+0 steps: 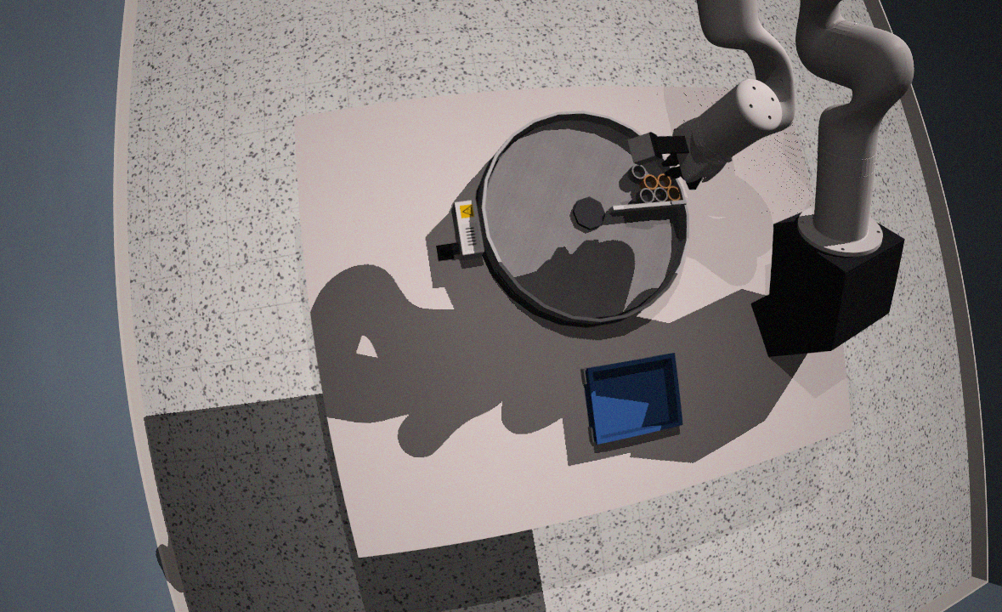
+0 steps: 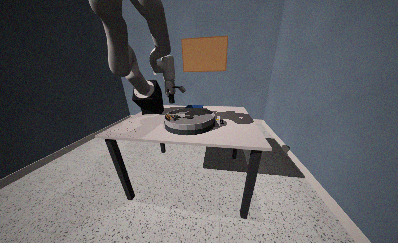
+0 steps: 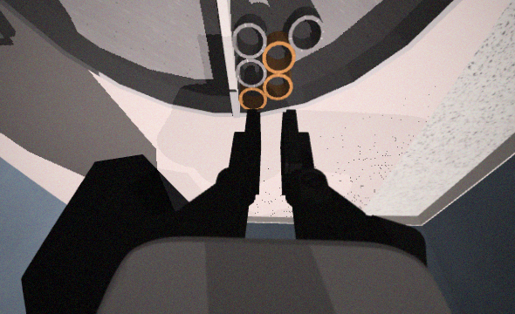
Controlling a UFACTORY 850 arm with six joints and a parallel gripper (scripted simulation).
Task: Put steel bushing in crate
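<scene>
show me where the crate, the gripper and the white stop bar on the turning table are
crate (image 1: 600, 371): top view, its dark blue rim at the upper left.
gripper (image 3: 271, 117): wrist view, midway between the two black fingertips, nothing held.
white stop bar (image 1: 645, 206): top view, mid-length of the bar beside the bushings.
</scene>
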